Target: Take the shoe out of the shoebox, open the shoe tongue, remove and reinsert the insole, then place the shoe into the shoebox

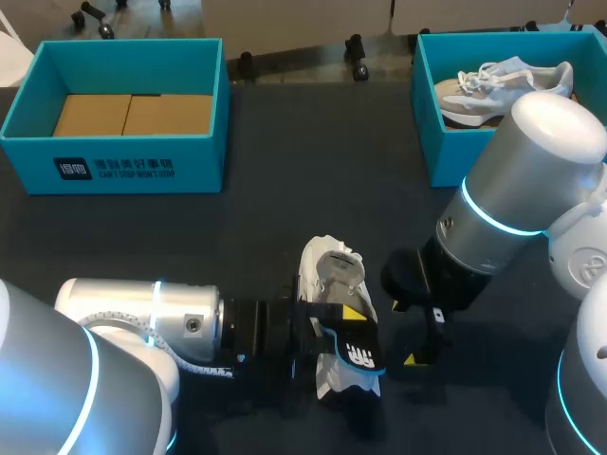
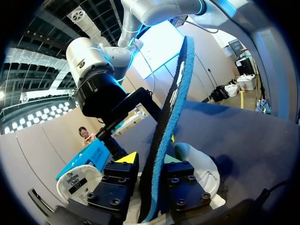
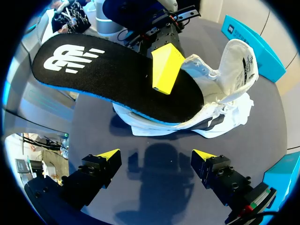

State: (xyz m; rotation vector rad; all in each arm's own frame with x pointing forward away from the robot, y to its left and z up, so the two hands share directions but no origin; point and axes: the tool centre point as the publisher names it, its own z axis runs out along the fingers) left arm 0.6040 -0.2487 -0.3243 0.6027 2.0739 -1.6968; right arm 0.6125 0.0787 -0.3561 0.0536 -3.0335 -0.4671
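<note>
Left pincer on white-logoed black insole

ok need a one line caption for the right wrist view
Left gripper pinches the black insole, one end inside the white shoe, with the open right gripper facing it.

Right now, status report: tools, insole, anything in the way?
Left tool shut on insole, one end inside the shoe. Right tool open, over table beside shoe. Nothing between right tool and shoe.
</note>
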